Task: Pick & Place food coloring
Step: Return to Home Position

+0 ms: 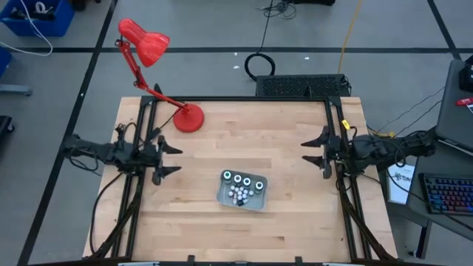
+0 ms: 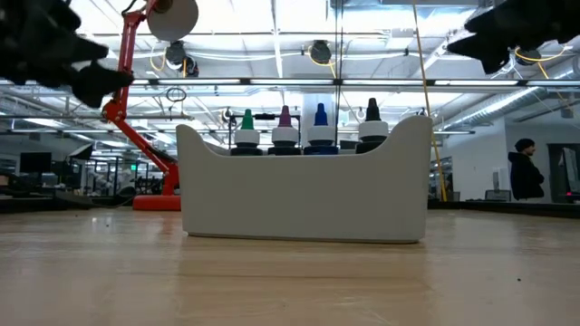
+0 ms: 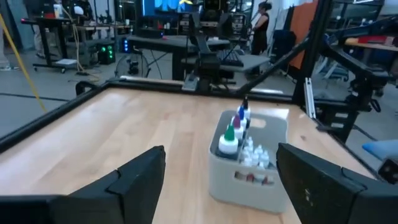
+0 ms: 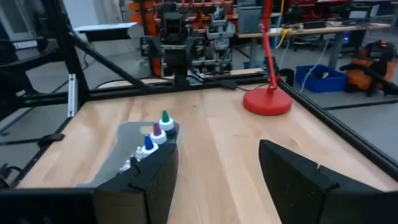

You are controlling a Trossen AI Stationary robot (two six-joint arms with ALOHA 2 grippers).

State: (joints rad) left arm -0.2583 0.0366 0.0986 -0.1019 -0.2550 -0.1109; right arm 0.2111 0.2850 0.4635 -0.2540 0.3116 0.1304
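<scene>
Both left gripper (image 1: 176,159) and right gripper (image 1: 306,154): fingers (image 3: 140,180) released, at opposite table (image 1: 251,125) edges, food coloring (image 1: 244,188) between.

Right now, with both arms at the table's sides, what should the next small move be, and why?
Probably just a small settle into rest, with no new pick. The left gripper and right gripper hang open and empty at opposite table edges, well apart from the gray bin, and every food coloring bottle in view stands inside it.
</scene>
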